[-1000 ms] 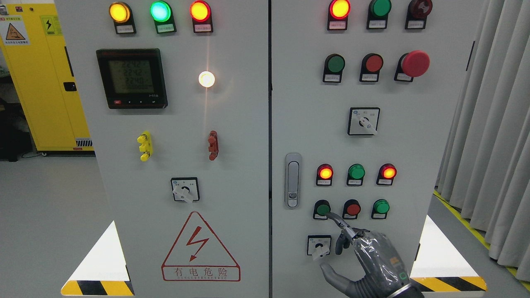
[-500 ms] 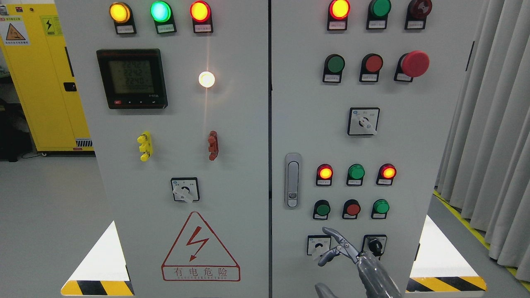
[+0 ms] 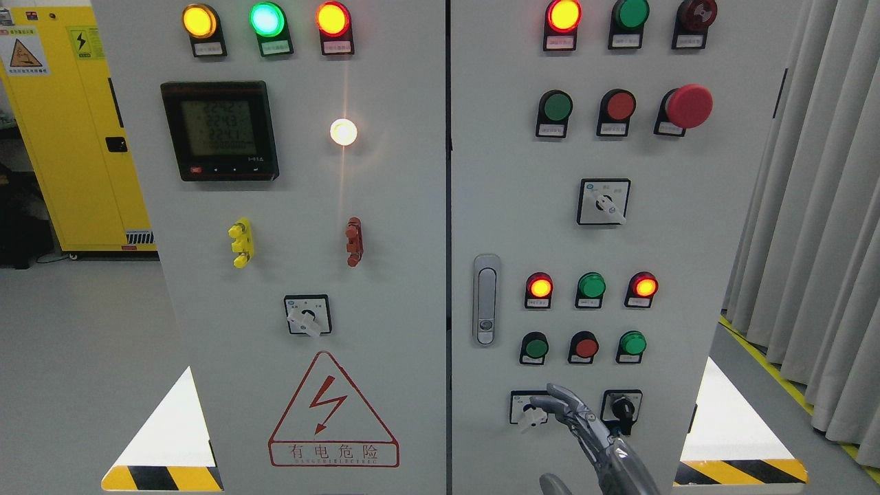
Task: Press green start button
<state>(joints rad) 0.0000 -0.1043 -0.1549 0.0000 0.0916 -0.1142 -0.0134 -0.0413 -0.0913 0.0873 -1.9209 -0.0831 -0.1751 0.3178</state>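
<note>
The dark green push button [image 3: 535, 348] sits lowest-left in the button cluster on the right cabinet door, with a red button [image 3: 586, 347] and a brighter green button [image 3: 632, 342] in the same row. My right hand [image 3: 565, 407] rises from the bottom edge, below the button and clear of it. Its fingers are stretched out loosely toward the upper left and hold nothing. The fingertips [image 3: 552, 390] lie in front of the left selector switch [image 3: 528, 411]. The left arm does not show.
A black key switch [image 3: 622, 407] sits right of the hand. The door handle [image 3: 486, 299] lies to the left of the buttons. Indicator lamps [image 3: 591, 285] glow above. A red mushroom stop [image 3: 689, 105] sticks out higher up. Curtains [image 3: 811, 206] hang at the right.
My right hand has pulled away from the dark green button, where its index fingertip touched a second ago. The curled fingers have straightened out.
</note>
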